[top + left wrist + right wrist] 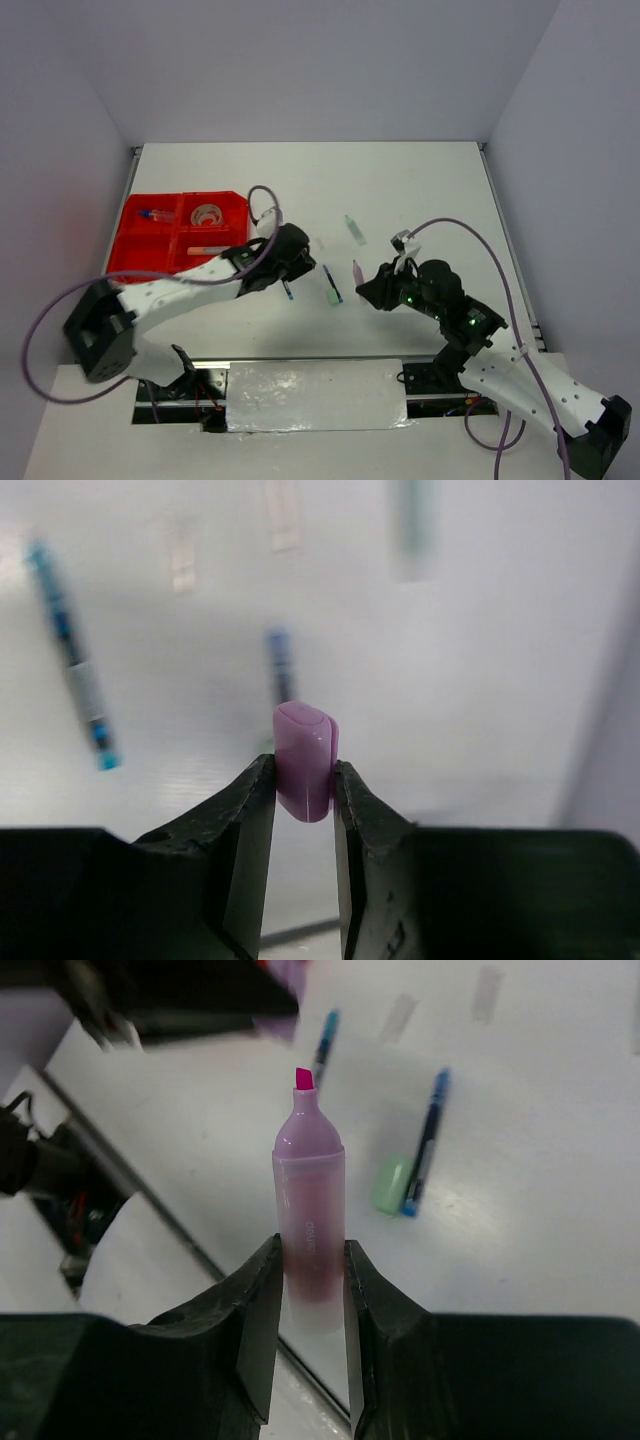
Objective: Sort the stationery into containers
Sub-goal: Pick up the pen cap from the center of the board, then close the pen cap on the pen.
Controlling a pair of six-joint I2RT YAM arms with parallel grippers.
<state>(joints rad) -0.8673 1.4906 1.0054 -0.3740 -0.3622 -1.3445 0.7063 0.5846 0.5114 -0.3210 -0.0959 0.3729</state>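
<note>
1. Left gripper (305,772) is clamped on a purple cap (305,742), pinched low on its sides so that the rounded end stands clear of the fingers; it hangs just off the near-right corner of the red tray (130,225).
2. The right gripper (310,1255) is closed round the rear of a purple highlighter (308,1175), well to the right of the tray; gripping the back end leaves the nose free, and the bare pink tip points toward the far side of the table.
3. Cap and barrel look like one item, and holding them in the two grippers probably serves to push the cap on before the highlighter goes into the tray; which end of the cap is open cannot be told.
4. Inside the tray, a tape roll (207,213) lies in the far-right compartment, a blue pen (155,214) in the far-left one and an orange marker (207,250) in a near one, which suggests one kind per compartment.
5. Loose on the table (420,190), right of the tray, a second blue pen (288,290) lies under the left gripper; a third pen (333,283) lies farther right with a green cap (330,298) just beside it; a green marker (353,228) lies beyond them.
6. Capping needs tip and cap on one line; a skewed push could smear ink or twist the barrel in the grip.
</note>
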